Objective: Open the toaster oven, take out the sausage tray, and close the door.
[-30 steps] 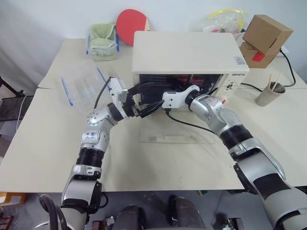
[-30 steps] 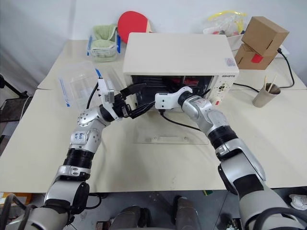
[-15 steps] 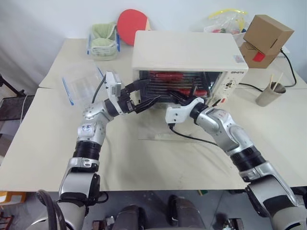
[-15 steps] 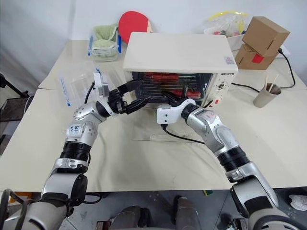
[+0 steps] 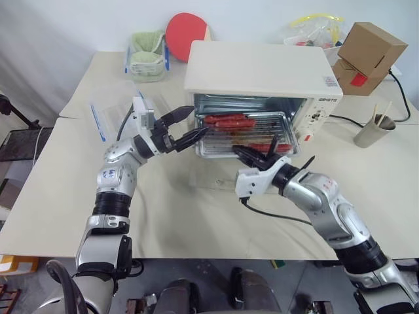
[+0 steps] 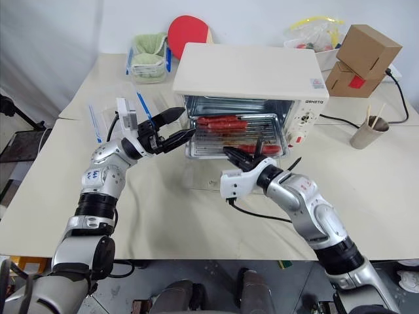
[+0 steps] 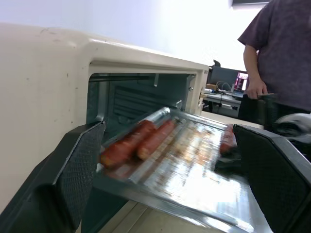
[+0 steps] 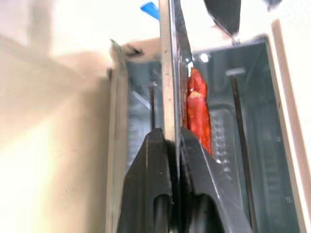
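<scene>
A small dark brand mark is printed on the toaster oven at the upper right of its front panel, above the knobs, but its letters cannot be made out; no other text is legible.

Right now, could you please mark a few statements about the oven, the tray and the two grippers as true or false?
1. The right gripper is shut on the sausage tray. True.
2. The door of the toaster oven is closed. False: it lies folded down.
3. The left gripper is shut. False: its fingers are spread beside the tray.
4. The red paddle lies behind the oven. True.
</scene>
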Motion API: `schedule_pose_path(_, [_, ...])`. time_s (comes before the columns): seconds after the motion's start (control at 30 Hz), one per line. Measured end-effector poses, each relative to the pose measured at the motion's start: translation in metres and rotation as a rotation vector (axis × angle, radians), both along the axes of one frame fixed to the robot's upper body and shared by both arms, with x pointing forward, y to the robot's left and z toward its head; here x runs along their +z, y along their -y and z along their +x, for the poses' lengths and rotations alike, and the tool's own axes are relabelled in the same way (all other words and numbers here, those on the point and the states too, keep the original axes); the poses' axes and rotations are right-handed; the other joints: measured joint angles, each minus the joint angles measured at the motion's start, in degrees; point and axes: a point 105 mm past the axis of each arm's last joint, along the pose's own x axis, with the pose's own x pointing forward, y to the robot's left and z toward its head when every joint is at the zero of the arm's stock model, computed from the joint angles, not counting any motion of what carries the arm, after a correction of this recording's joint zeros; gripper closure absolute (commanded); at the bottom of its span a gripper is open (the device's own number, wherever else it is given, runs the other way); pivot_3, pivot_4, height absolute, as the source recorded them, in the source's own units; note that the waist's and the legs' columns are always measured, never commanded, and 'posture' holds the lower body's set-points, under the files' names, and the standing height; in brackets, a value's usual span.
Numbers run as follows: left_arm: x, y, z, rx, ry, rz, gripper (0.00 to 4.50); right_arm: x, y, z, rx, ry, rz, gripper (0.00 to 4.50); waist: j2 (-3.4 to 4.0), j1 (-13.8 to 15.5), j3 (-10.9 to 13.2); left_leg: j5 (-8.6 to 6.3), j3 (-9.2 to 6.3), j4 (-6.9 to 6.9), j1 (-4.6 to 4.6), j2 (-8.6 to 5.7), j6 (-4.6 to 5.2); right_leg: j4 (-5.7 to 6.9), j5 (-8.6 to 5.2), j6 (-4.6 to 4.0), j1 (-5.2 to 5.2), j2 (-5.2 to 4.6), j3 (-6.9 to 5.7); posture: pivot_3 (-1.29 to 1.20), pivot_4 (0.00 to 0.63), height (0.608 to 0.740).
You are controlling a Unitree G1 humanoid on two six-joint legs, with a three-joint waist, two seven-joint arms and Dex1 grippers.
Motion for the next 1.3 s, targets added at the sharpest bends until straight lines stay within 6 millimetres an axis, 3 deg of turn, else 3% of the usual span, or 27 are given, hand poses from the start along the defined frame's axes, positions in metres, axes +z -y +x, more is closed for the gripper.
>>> schedule_pose_path(0.23, [-0.003,0.003,0.0,0.001,-0.034,-0.024,0.0,-0.003,-0.001,-0.016,0.019,-0.003,0.007,4.49,0.0,0.76,0.0,0.0,0.01,0.02,0.01,-0.03,0.0,0.0,0.0,0.0,0.0,-0.01,0.02,0.0,0.15,0.74])
schedule_pose_path(0.37, [-0.011,-0.011,-0.003,0.018,-0.142,-0.059,0.0,-0.002,0.002,-0.018,0.01,0.001,0.009,4.49,-0.02,0.72,0.01,0.0,-0.03,0.0,-0.01,-0.01,0.0,-0.01,0.0,0.0,-0.01,0.01,0.0,0.0,0.15,0.74])
schedule_pose_path(0.5, [-0.023,-0.054,-0.01,0.082,-0.498,-0.022,0.0,-0.006,0.009,-0.02,-0.01,-0.01,0.001,4.49,-0.06,0.46,0.04,0.0,-0.07,-0.03,0.02,0.02,0.0,0.03,-0.01,-0.01,-0.03,0.01,0.04,0.0,0.15,0.74])
schedule_pose_path(0.6, [-0.022,-0.062,-0.026,0.03,-0.683,-0.053,0.0,-0.006,0.007,-0.022,0.009,0.001,-0.003,4.49,-0.06,0.89,0.04,0.0,-0.19,0.01,0.02,-0.04,0.0,0.04,-0.01,0.0,0.02,-0.09,0.27,0.0,0.15,0.74])
schedule_pose_path(0.7, [-0.024,-0.057,-0.039,-0.062,-0.842,-0.121,0.0,-0.003,0.002,-0.026,0.05,0.023,-0.004,4.49,-0.09,1.14,0.05,0.0,-0.43,0.08,0.01,-0.15,0.0,0.02,0.0,0.01,0.16,-0.09,0.59,0.0,0.15,0.74])
schedule_pose_path(0.8, [-0.03,-0.039,-0.054,-0.172,-0.975,-0.114,0.0,-0.001,-0.002,-0.029,0.082,0.04,-0.009,4.49,-0.11,0.96,0.06,0.01,-0.52,0.08,0.02,-0.19,-0.02,0.01,0.0,0.02,0.19,-0.04,0.7,0.0,0.15,0.74])
schedule_pose_path(1.1, [-0.036,-0.018,-0.069,-0.235,-1.053,-0.112,0.0,-0.001,-0.01,-0.023,0.137,0.03,-0.016,4.49,-0.12,0.65,0.06,0.16,-0.33,-0.17,0.33,-0.11,-0.29,0.08,-0.03,-0.03,0.22,0.1,0.95,0.0,0.15,0.74])
schedule_pose_path(1.3, [-0.043,-0.008,-0.072,-0.241,-1.078,-0.119,1.44,-0.002,-0.017,-0.023,0.178,0.024,-0.017,4.5,-0.14,0.83,0.06,0.16,-0.27,-0.13,0.36,-0.14,-0.29,0.1,-0.03,-0.03,0.24,0.06,1.01,0.0,0.15,0.74])
